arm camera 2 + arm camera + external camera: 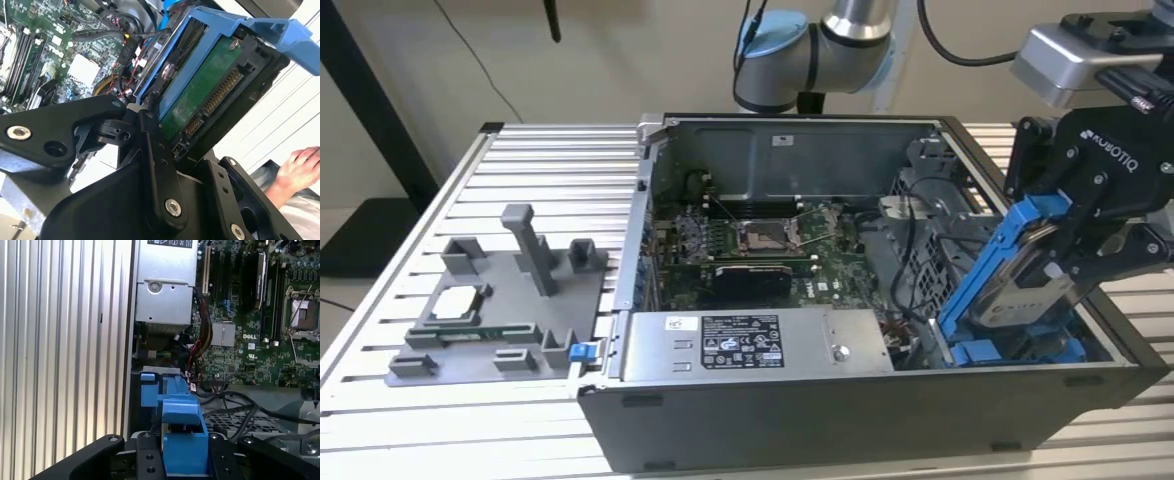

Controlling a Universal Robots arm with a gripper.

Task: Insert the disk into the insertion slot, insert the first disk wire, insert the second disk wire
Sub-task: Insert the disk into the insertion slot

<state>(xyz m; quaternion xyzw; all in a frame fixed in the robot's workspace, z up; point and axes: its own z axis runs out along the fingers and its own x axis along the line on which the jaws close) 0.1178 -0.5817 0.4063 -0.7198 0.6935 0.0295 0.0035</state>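
Disk [1019,297] sits clamped between the fingers of our gripper [1051,262], tilted steeply; we see its lower end down at the slot [985,352] inside the computer case [854,420].

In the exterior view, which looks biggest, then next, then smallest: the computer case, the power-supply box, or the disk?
Computer case, largest.
Power-supply box, next.
Disk, smallest, though it is tilted in the claw, so it may look smaller.
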